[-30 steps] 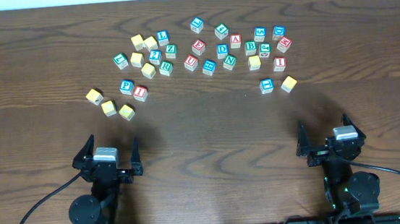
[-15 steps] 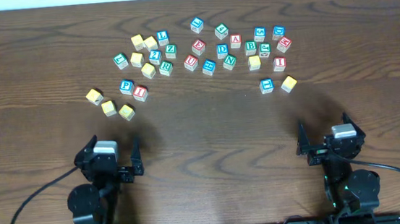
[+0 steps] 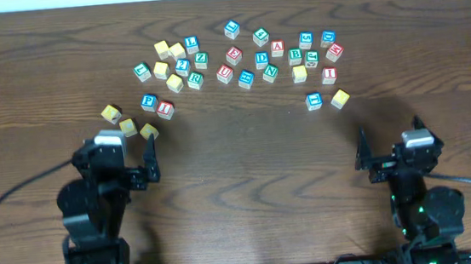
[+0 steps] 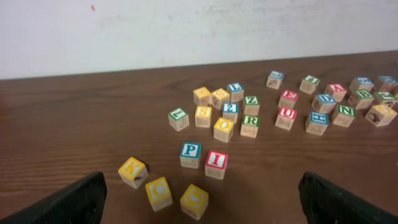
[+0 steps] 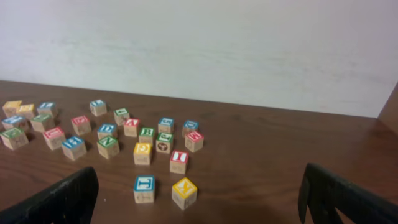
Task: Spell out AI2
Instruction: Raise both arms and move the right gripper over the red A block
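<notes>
Past the wide-spread left gripper (image 3: 118, 161) and right gripper (image 3: 390, 141), wooden blocks (image 3: 261, 59) show coloured, seemingly printed letters.

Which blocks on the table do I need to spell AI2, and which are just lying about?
Needed:
red A block
red I block, or the second red I
blue 2 block

Lying about:
blue P block
green R block
yellow blocks
all other letters

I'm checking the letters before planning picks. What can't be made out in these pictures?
Overhead: glyph on the blue block too small, 2 or Z unclear.
Overhead: yellow block letter too small.
Left wrist: left fingers cut off by the bottom edge.
Right wrist: leftmost blocks blurred, unreadable.
</notes>
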Controlling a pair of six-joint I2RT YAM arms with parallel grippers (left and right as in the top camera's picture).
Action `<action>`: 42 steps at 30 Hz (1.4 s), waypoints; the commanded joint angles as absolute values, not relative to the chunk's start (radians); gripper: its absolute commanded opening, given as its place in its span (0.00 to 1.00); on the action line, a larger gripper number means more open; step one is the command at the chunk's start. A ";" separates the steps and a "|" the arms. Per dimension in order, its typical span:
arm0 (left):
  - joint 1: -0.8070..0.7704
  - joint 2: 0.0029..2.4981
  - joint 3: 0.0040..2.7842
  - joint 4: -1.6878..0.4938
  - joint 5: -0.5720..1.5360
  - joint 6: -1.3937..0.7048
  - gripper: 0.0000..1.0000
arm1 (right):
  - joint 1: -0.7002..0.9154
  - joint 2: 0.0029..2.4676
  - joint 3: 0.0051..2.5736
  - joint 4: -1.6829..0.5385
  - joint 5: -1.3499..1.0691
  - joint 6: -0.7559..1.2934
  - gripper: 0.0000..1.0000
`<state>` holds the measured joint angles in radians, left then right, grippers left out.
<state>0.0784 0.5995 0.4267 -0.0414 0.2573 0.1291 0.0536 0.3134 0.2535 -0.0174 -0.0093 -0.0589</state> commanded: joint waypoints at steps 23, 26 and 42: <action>0.082 1.292 1.460 -0.822 0.352 0.118 0.98 | 0.041 1.313 1.398 -0.650 -0.319 0.014 0.99; 0.082 1.434 1.617 -0.910 0.359 0.118 0.98 | 0.045 1.497 1.644 -0.765 -0.372 0.014 0.99; 0.082 1.759 1.863 -0.968 0.366 0.122 0.98 | 0.178 2.211 2.422 -1.034 -0.373 -0.001 0.99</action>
